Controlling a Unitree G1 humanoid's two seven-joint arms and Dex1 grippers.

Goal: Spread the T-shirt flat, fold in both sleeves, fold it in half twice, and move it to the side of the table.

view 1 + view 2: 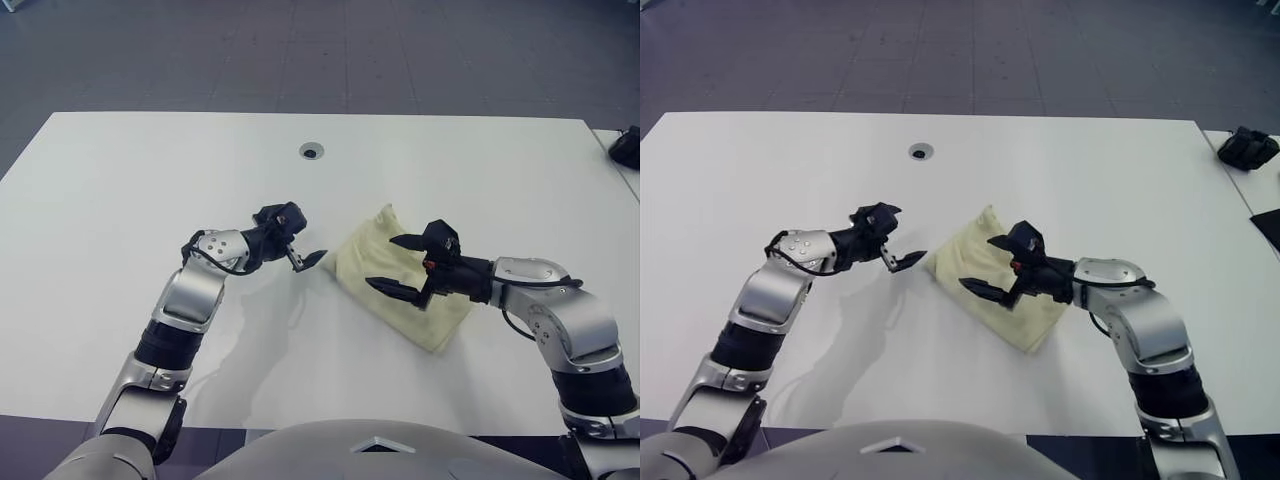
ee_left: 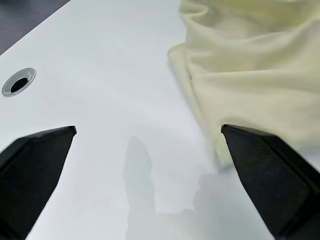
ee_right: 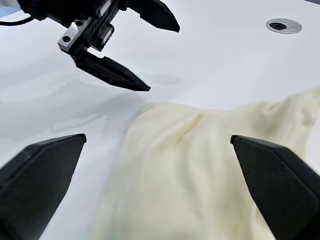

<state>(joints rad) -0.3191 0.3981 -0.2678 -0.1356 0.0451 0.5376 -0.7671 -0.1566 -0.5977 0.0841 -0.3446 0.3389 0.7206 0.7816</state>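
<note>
While the left pincer (image 1: 308,236) and the right pincer (image 1: 380,262) both stand released and empty, the folded pale yellow T-shirt (image 1: 445,322) lies on the white desk (image 1: 150,170), just beside the left pincer's tips on their right and beneath the right pincer's spread fingers (image 3: 272,175).

Matt cloth T-shirt (image 1: 400,285), smooth table (image 1: 150,170)

Round grey cable grommet (image 1: 312,151) set in white bench (image 1: 120,180), toward far edge, near middle. Dark, lumpy object (image 1: 1246,148), kind unclear, resting on neighbouring white table (image 1: 1262,185) just off bench's far right corner, narrow gap between the two tops. Grey tiled floor (image 1: 300,50) beyond far edge.
</note>
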